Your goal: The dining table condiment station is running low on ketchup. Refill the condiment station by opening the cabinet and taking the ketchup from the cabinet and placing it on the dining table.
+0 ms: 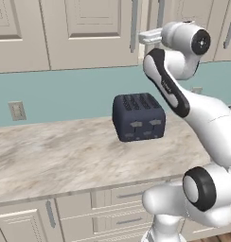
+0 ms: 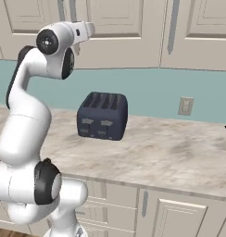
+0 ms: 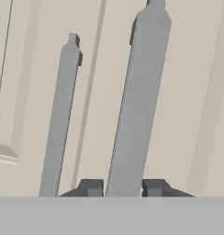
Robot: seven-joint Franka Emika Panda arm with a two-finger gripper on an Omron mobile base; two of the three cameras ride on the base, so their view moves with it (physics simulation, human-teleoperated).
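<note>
The cream cabinet [image 1: 89, 28] [image 2: 119, 28] hangs above the wall counter with its right raised-panel door slightly ajar. In the hand view my gripper [image 3: 123, 188] is shut on the right door's long grey bar handle [image 3: 139, 105], one dark fingertip [image 3: 91, 187] on each side of it. The neighbouring door's handle [image 3: 61, 114] stands just left of the seam. In the base views the arm reaches up to these handles [image 1: 134, 23]. The ketchup is hidden and the dining table is out of view.
A dark blue toaster [image 1: 138, 116] [image 2: 102, 115] sits on the marble-look wall counter [image 1: 56, 156] below the arm. Wall outlets [image 1: 16, 110] [image 2: 185, 106] dot the teal backsplash. Cream drawers [image 1: 117, 208] run under the counter edge.
</note>
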